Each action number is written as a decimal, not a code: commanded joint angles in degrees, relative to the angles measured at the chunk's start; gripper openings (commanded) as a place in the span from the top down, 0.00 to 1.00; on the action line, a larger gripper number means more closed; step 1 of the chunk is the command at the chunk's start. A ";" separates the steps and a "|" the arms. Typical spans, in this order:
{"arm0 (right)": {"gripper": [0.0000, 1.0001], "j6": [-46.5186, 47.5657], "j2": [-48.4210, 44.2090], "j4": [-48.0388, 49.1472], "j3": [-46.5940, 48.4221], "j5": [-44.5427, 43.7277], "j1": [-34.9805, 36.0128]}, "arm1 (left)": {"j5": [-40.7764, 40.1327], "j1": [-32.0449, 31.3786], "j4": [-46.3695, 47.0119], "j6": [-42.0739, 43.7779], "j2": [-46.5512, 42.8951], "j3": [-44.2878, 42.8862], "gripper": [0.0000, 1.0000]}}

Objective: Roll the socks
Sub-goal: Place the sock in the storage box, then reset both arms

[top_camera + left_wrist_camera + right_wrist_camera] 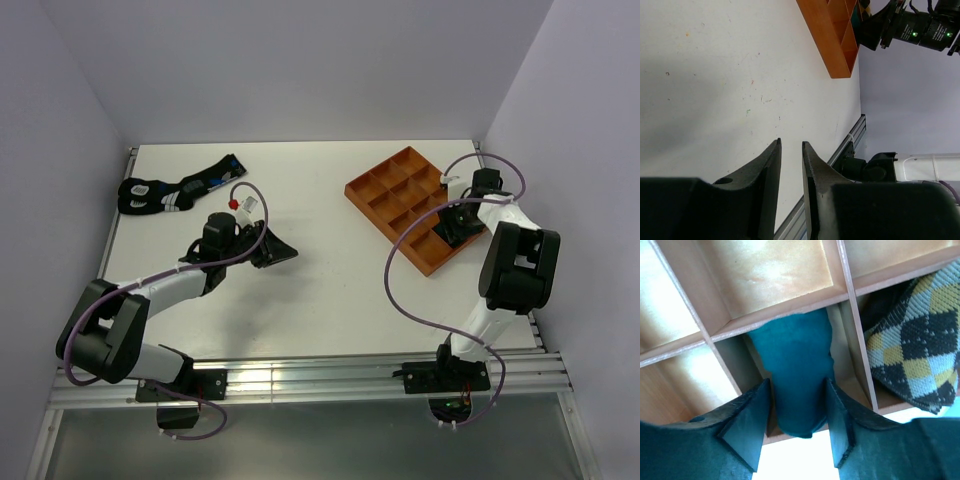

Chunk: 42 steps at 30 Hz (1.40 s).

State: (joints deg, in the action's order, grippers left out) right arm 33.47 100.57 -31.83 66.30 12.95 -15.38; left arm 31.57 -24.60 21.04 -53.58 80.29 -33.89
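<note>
My right gripper (797, 385) is opening around a rolled dark teal sock (795, 350) in a compartment at the edge of the orange tray (775, 315). A yellow, pale blue and black checkered sock (912, 340) sits in the compartment to its right. In the top view the right gripper (452, 222) is over the tray's right side (385, 195). My left gripper (278, 250) is held up over the table's middle. Its fingers (770, 165) are empty with only a narrow slit between them. A dark pair of socks with blue and white marks (175, 190) lies flat at the far left.
The tray's near corner (832, 35) and the right arm (920, 30) show in the left wrist view. White walls close the table on three sides. A metal rail (330, 375) runs along the near edge. Purple cables loop over both arms.
</note>
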 commanded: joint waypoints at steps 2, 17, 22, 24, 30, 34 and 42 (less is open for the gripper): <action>0.44 -1.48 -3.37 -4.46 1.54 -0.30 -1.15 | -0.20 0.17 0.14 1.99 -1.02 -2.50 0.72; 0.28 -0.52 -10.30 -10.79 6.73 6.64 -2.11 | -2.83 0.17 -6.87 4.89 -1.27 -5.57 0.72; 0.23 -0.60 -15.66 -13.34 8.84 12.79 -2.11 | -6.34 0.08 -12.59 5.51 -6.54 -7.07 0.71; 0.22 -1.39 -18.82 -13.95 9.19 17.44 -2.03 | -8.01 0.08 -15.65 5.42 -10.49 -7.15 0.71; 0.00 -4.47 -31.48 -10.89 5.25 27.21 -0.80 | -16.00 -2.20 -22.78 4.10 -20.78 -7.33 0.69; 0.00 -6.22 -37.28 -7.91 1.56 27.84 3.33 | -19.96 -4.31 -28.84 3.40 -24.83 -8.12 0.69; 0.00 -11.85 -41.69 -3.24 -3.90 25.37 15.11 | -25.15 -8.18 -32.02 1.20 -27.03 -8.82 0.69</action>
State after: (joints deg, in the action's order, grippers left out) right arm 24.67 59.55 -38.85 63.33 37.60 -1.48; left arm 9.78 -31.33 -9.15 -51.07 53.95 -40.21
